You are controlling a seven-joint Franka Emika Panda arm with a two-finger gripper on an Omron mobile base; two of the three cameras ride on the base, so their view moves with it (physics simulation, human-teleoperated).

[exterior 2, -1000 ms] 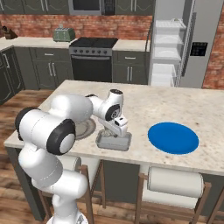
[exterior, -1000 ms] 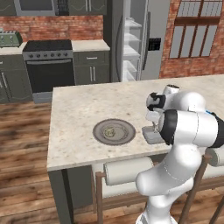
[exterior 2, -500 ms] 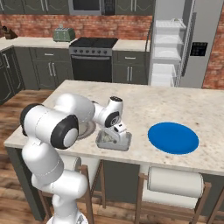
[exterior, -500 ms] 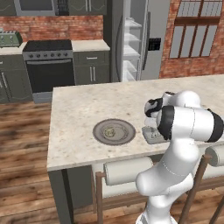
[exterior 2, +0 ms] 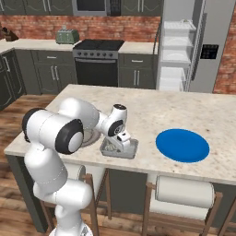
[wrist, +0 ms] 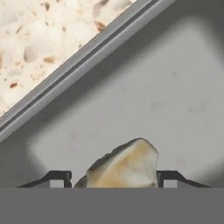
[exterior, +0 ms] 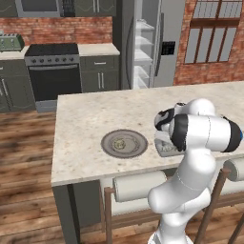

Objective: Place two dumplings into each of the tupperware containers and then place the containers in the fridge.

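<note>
Early on, imo: two-finger gripper (wrist: 113,179) low inside shallow grey rectangular tupperware tray (exterior 2: 132,149), jaws either side of wrinkled tan dumpling (wrist: 124,164), grip unclear; another dumpling (exterior: 120,143) waits on round grey plate (exterior: 138,147), fridge step untouched.

No text, label, brand, number or sign can be read on anything in these views.

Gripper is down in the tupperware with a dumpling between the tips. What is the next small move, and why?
Probably lift the gripper straight up. In the hand view the dumpling sits low over the grey floor of the tupperware container, and the fingertips seem to stand apart on either side of it, so it looks released. Then go for the dumpling on the grey plate.
</note>
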